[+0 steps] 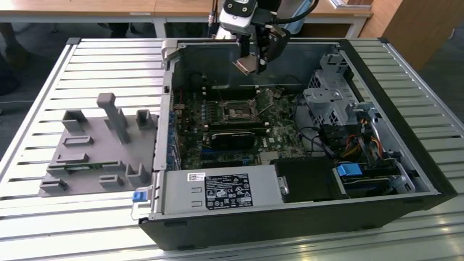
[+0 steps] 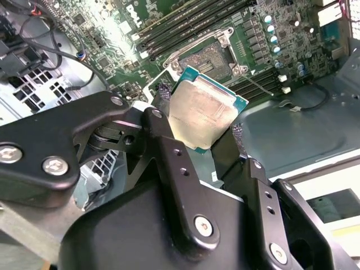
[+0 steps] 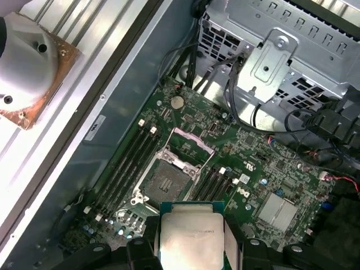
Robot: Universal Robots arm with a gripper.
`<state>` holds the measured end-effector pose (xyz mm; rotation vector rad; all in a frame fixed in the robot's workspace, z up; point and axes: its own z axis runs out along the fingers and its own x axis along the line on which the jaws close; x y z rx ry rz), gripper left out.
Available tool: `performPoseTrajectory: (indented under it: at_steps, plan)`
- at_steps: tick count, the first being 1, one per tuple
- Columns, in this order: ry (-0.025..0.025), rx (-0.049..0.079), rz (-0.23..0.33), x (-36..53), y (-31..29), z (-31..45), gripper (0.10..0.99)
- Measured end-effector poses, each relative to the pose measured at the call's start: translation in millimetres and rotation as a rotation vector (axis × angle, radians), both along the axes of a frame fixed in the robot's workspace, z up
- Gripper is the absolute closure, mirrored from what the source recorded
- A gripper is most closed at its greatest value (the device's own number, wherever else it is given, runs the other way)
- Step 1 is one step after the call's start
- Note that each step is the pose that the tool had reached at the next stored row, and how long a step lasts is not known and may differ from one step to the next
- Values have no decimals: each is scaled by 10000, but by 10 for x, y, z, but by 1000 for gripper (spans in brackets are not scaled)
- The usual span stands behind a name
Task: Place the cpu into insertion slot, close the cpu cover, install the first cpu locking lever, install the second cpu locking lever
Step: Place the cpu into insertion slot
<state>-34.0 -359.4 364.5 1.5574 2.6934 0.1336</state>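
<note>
My gripper [image 1: 250, 64] hangs high inside the open computer case, shut on the cpu [image 1: 246, 65], a small pale silver-beige square chip. In both wrist views the cpu [image 2: 203, 111] [image 3: 190, 239] sits flat between the black fingers [image 2: 163, 138]. Below it on the green board lies the insertion slot [image 3: 166, 183] [image 2: 212, 55] [image 1: 238, 113], a dark square socket with a silvery rim and nothing in it. The cpu cover [image 3: 190, 142] stands swung open at the socket's edge toward the drive cage. The chip is well above the socket, not touching it.
Black memory slots [image 3: 126, 163] flank the socket. A metal drive cage [image 1: 326, 100] with cables [image 1: 359, 144] fills the exterior view's right of the case, and a power supply [image 1: 217, 190] sits at the front. A grey fixture block [image 1: 101, 147] lies outside on the slatted table [image 1: 43, 81].
</note>
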Motion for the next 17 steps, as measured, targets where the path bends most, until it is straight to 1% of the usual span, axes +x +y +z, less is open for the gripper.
performPoseTrajectory:
  at_steps: [17]
  plan:
    - [0,0,-1434,0,0,-6,545]
